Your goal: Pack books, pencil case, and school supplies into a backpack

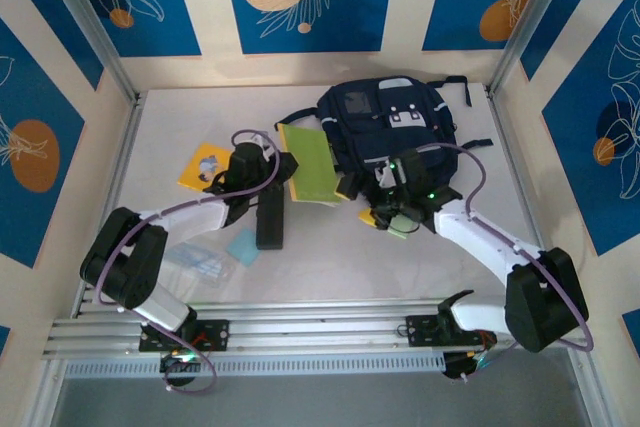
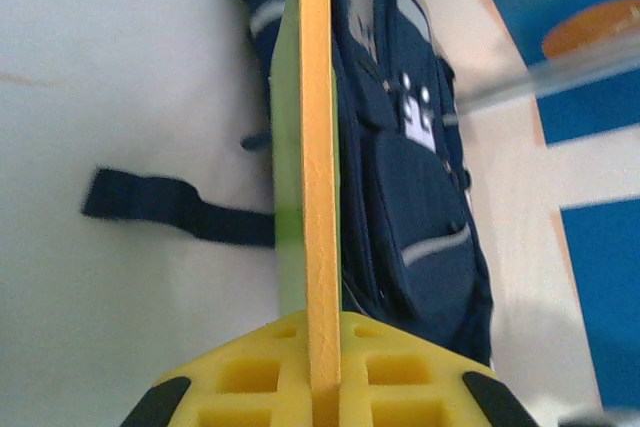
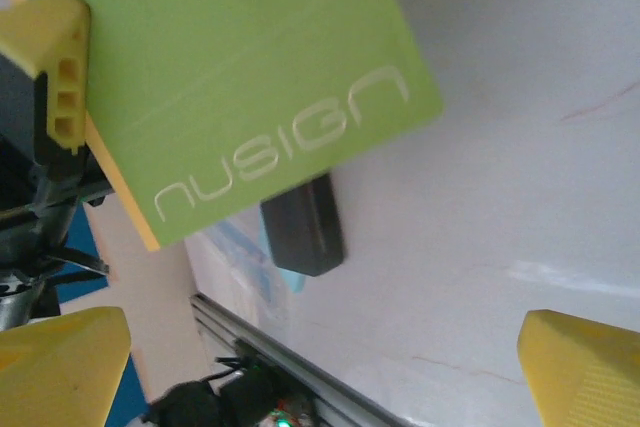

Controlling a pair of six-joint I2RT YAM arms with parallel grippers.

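Lime-green, the larger book (image 1: 311,162) is clamped at its edge between your left fingers (image 2: 250,377), right beside the navy backpack (image 1: 392,119). Your right fingers (image 3: 585,372) are spread wide and hold nothing, at the backpack's near end. The black pencil case (image 1: 270,223) and the orange-yellow book (image 1: 205,165) lie on the tabletop (image 1: 330,267).
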